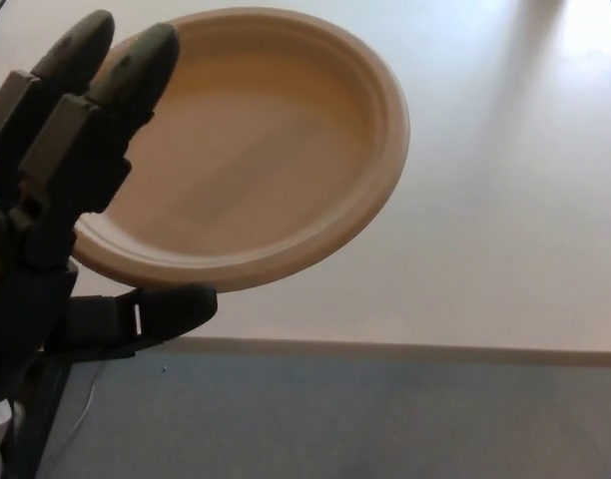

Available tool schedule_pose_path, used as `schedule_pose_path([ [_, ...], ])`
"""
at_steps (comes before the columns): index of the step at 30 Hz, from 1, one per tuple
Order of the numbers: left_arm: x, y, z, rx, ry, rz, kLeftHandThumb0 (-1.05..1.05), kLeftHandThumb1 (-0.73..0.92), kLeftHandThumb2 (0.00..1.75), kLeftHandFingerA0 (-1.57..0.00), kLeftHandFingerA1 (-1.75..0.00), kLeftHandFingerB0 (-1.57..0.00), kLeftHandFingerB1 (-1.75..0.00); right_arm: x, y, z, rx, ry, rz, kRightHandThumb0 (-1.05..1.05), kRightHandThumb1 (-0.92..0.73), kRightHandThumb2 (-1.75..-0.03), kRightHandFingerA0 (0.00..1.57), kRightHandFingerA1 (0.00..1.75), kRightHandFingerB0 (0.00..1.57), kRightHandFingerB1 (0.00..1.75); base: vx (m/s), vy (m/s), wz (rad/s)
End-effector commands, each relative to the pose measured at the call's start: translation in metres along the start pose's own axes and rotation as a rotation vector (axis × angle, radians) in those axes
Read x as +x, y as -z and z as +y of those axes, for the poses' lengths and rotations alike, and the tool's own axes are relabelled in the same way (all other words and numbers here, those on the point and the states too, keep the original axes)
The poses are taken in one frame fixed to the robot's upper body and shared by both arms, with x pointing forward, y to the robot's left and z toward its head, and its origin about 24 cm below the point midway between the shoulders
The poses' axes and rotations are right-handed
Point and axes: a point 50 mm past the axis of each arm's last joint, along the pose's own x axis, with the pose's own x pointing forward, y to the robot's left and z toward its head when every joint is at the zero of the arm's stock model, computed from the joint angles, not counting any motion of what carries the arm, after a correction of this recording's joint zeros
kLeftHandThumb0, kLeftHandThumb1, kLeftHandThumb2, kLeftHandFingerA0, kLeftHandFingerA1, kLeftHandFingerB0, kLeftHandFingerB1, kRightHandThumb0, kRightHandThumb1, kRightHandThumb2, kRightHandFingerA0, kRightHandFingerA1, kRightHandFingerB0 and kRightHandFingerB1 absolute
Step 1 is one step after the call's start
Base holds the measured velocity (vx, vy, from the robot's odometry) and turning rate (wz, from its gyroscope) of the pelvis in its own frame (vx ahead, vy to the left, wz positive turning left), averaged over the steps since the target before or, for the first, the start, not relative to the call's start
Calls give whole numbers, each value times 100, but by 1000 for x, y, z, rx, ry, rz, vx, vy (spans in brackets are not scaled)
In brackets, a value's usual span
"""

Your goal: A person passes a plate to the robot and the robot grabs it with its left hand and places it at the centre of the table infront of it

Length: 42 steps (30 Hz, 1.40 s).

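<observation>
- The round, shallow, beige paper plate (256,150) hangs tilted in the air above the pale cream tabletop (505,200), over its left part, not touching it.
- The black left robot hand (76,200) hovers open in front of the plate's left rim: two thick fingers (136,70) are in front of the top of the rim, and the thumb (156,311) sits under its lower edge.
- Below the tabletop's near edge lies grey floor (385,419).
</observation>
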Motion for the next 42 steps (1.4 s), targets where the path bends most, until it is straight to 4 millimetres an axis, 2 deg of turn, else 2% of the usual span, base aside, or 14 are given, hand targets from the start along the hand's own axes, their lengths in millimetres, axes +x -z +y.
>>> schedule_pose_path([
  [1,-24,-3,-37,408,312,-228,-79,47,89,-5,-10,-4,-10,4,-9,-21,-13,65,23,-80,-86,-64,16,61,17,48,0,0,0],
  [14,-50,-10,-41,379,398,-226,-73,42,84,0,-7,0,-9,5,-15,-26,-39,71,23,-88,-84,-65,21,61,17,46,0,0,0],
  [17,-54,-4,-45,430,450,-194,-68,42,77,0,0,0,-4,5,-15,-25,-31,63,26,-86,-84,-65,19,60,16,46,0,0,0],
  [18,-55,-3,-45,442,453,-197,-67,47,55,0,-1,0,0,6,-15,-24,-35,62,24,-85,-84,-65,20,60,17,45,0,0,0],
  [21,-52,0,-48,483,444,-214,-76,48,81,0,0,0,-3,7,-20,-25,-32,66,14,-86,-84,-65,18,60,16,45,0,0,0],
  [22,-49,3,-51,464,410,-212,-65,41,80,0,-15,0,-14,7,-21,-26,-23,69,10,-84,-61,-106,17,62,12,54,0,0,0],
  [23,-48,4,-52,457,387,-210,-65,41,80,0,-15,0,-14,7,-21,-26,-17,70,8,-84,-61,-106,17,62,12,54,0,0,0],
  [24,-46,7,-54,461,352,-205,-74,47,76,-15,-10,-14,-7,7,-20,-26,-14,69,9,-88,-83,-65,19,63,17,48,0,0,0],
  [26,-42,10,-56,475,316,-194,-66,44,63,-11,-28,-12,-24,7,-20,-26,-23,68,10,-89,-83,-65,20,63,18,48,0,0,0],
  [28,-37,14,-59,478,269,-183,-63,42,69,-15,-36,-10,-34,7,-20,-26,-31,68,7,-87,-84,-65,20,61,17,48,0,0,0],
  [33,-21,26,-65,500,183,-157,-57,54,57,-20,-28,-17,-27,7,-20,-24,-49,62,12,-90,-85,-66,18,61,16,47,0,0,0],
  [34,-18,27,-66,510,168,-155,-64,47,74,-16,-38,-12,-36,7,-20,-24,-37,64,10,-89,-83,-65,19,60,17,45,0,0,0],
  [41,8,39,-70,571,84,-169,-65,53,79,-20,-41,-13,-38,9,-30,-26,-24,63,-17,-88,-84,-66,18,64,16,50,0,0,0],
  [42,9,40,-70,577,82,-172,-64,54,80,-20,-41,-13,-38,9,-31,-26,-22,61,-20,-85,-62,-107,18,63,12,55,0,0,0],
])
